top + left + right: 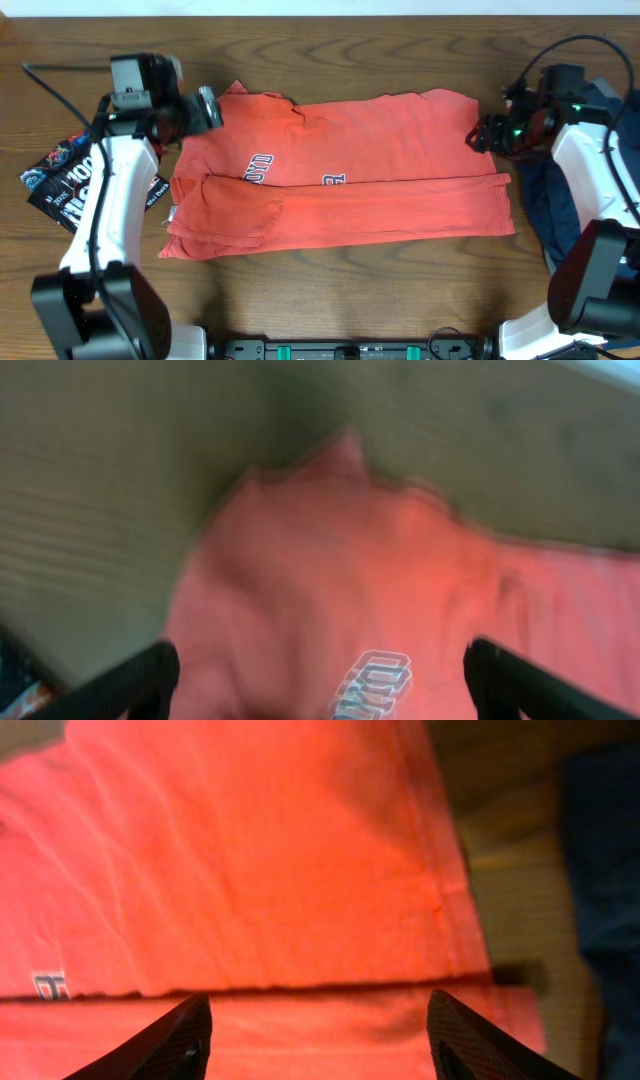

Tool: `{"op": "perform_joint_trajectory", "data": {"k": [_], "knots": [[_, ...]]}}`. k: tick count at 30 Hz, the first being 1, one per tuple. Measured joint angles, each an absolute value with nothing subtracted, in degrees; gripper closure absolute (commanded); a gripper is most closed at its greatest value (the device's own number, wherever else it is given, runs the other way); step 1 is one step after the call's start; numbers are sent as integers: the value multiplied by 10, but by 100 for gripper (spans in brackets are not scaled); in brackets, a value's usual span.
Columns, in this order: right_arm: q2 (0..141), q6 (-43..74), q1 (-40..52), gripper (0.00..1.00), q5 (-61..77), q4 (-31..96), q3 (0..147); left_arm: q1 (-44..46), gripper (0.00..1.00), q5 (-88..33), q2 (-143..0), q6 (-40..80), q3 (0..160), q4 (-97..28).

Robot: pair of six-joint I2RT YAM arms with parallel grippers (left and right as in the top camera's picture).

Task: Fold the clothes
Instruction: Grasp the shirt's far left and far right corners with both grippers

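1. Orange-red cotton in one piece: a single short-sleeved T-shirt (380,150) lies flat in the middle of the brown wooden table (330,290), stretched from left to right.
2. Its near part is folded over the far part, so one long straight edge runs across the middle. This edge half covers the white lettering (262,167) on the chest.
3. The cloth looks soft and a little wrinkled. At the near left corner the layers make a thicker, rounded lump.
4. The table surface shows a dark grain with curved lines.
5. Two other textiles are there: one dark blue garment (545,200), crumpled at the right edge, and one black cloth with a white and red print (60,180) at the left edge, partly under the left arm.
6. The left gripper (210,108) hangs over the far left corner of the shirt. In its wrist view, which is blurred, its two black fingers (140,675) stand wide apart with nothing between them.
7. The right gripper (478,133) is at the far right edge of the shirt. Its two black, fine-textured fingers (170,1040) are also spread apart above the fabric and hold nothing.
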State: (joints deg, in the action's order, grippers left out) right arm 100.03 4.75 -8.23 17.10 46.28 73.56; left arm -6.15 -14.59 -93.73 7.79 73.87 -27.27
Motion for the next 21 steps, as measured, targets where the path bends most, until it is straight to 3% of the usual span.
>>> {"op": "perform_joint_trajectory", "data": {"k": [6,16,21], "knots": [[1000,48,-58,34,152,505,736,-62,8,-142,-1028,72,751,-164],[1000,59,-57,34,141,533,736,-52,8,-133,-1255,42,992,-308],[1000,64,-54,34,140,536,736,-24,8,-117,-1318,27,1104,-324]]}}
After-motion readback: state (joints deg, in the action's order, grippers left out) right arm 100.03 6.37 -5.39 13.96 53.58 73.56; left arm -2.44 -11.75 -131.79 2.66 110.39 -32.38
